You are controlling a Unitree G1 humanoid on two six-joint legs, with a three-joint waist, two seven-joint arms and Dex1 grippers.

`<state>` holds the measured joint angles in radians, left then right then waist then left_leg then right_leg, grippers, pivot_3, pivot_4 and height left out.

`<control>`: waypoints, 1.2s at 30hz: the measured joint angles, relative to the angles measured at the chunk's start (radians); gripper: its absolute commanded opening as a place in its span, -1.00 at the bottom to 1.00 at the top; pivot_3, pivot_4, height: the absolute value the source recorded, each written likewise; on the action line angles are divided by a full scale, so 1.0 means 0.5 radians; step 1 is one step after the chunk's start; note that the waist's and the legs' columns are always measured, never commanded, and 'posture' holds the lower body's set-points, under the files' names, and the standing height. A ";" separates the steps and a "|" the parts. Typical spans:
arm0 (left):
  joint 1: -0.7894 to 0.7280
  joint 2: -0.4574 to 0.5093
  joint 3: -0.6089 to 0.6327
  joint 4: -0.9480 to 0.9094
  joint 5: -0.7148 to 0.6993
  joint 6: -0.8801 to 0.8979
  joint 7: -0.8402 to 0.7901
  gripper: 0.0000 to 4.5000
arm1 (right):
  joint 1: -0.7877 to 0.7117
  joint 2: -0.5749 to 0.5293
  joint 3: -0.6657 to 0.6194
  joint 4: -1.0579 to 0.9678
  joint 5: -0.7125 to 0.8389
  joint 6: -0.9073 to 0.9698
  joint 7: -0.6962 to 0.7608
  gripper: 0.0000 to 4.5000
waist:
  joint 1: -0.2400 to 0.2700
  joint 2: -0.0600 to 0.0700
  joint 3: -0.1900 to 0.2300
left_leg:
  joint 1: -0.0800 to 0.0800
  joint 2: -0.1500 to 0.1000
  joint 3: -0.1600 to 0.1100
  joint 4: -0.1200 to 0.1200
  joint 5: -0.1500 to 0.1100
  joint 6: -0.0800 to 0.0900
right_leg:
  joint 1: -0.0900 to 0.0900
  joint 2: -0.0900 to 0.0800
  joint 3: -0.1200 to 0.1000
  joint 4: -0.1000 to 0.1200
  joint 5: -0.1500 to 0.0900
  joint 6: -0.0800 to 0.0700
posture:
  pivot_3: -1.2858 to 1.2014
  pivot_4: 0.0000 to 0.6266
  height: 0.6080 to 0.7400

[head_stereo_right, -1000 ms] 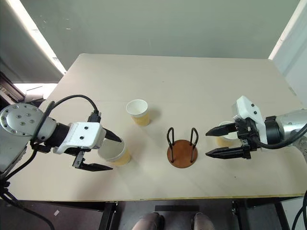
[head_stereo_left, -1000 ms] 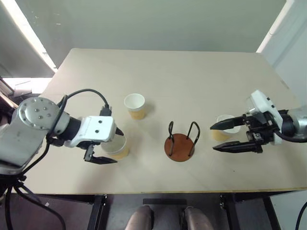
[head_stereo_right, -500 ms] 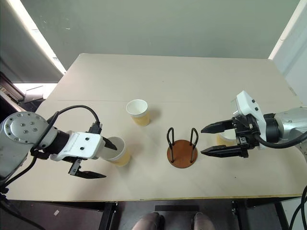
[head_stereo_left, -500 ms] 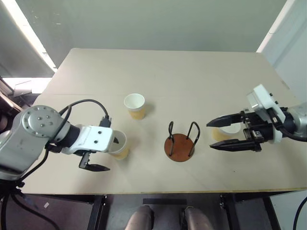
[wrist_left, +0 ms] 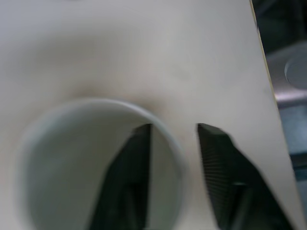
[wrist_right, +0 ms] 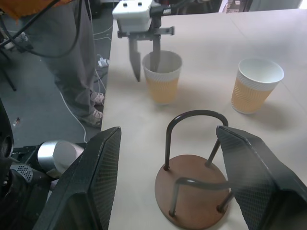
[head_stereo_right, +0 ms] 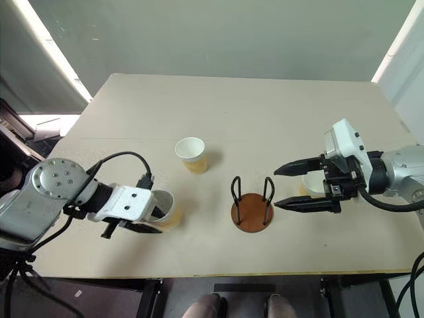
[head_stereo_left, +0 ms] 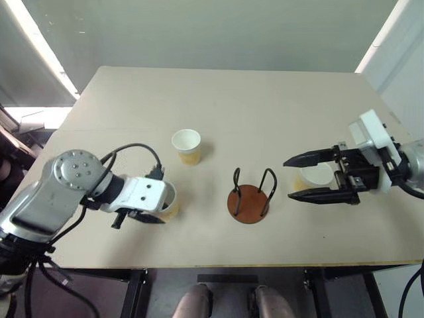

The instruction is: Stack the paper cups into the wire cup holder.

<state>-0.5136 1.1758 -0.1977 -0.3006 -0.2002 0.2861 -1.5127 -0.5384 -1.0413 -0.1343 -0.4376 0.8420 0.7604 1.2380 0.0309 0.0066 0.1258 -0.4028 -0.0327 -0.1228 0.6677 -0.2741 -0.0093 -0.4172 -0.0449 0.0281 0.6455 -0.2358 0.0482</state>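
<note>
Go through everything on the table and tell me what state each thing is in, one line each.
Wire cup holder: upright, empty.
Cup at the left gripper: upright, one finger inside the rim, one outside.
Far cup: upright, empty, untouched.
Cup by the right gripper: upright on the table, not gripped.
Left gripper: jaws closing on the rim.
Right gripper: jaws open, holding nothing.

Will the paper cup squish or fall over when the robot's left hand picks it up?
Probably a little squishy: the paper cup looks thin and empty, not yet pinched by its rim in the left gripper. Likely light. It is narrower at the bottom, so a sideways nudge might tip it.
</note>
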 measured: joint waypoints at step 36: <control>-1.843 -0.762 -0.850 1.015 -0.820 -0.041 -0.137 -0.99 | 0.219 -0.244 -0.475 -0.011 0.038 0.116 -0.039 0.46 | 0.029 0.000 0.001 | -0.011 0.000 -0.001 0.004 0.001 0.004 | -0.001 -0.001 -0.002 -0.006 0.004 0.008 | 0.03 -0.52 1.00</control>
<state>-1.4348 0.7948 -0.6228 0.2067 -0.6101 0.2657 -1.5811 -0.4287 -1.1631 -0.3718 -0.4433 0.8609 0.8184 1.2184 0.0454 0.0064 0.1261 -0.4082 -0.0325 -0.1231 0.6695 -0.2738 -0.0074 -0.4178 -0.0453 0.0272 0.6427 -0.2336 0.0521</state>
